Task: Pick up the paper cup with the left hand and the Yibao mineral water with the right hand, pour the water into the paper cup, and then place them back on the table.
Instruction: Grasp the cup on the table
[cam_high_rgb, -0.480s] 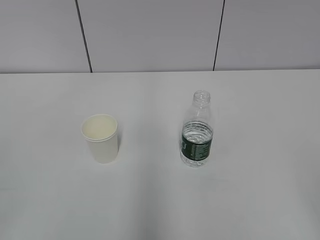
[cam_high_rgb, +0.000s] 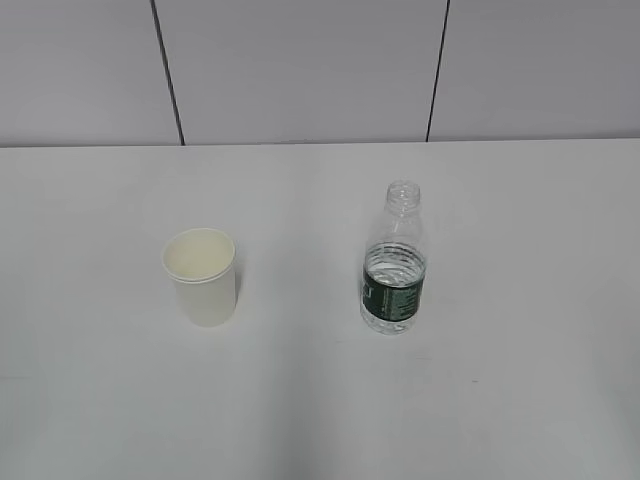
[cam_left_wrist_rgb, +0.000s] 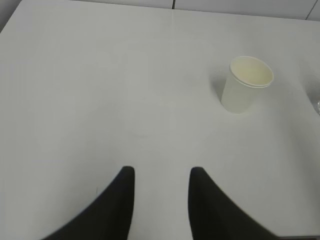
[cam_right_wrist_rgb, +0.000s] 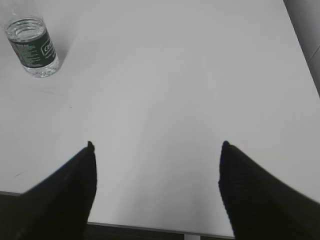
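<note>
The white paper cup (cam_high_rgb: 202, 276) stands upright on the white table (cam_high_rgb: 320, 400), left of centre; it also shows in the left wrist view (cam_left_wrist_rgb: 246, 84), far ahead and right of my left gripper (cam_left_wrist_rgb: 161, 172), which is open and empty. The Yibao mineral water bottle (cam_high_rgb: 394, 262), clear with a dark green label and no cap, stands upright right of the cup. In the right wrist view the bottle (cam_right_wrist_rgb: 34, 46) is at the top left, far from my right gripper (cam_right_wrist_rgb: 156, 146), which is wide open and empty. Neither arm shows in the exterior view.
A grey panelled wall (cam_high_rgb: 300, 70) with dark seams runs behind the table. The table's near edge (cam_right_wrist_rgb: 150, 227) lies just below my right gripper. The table's right edge (cam_right_wrist_rgb: 300, 50) shows in the right wrist view.
</note>
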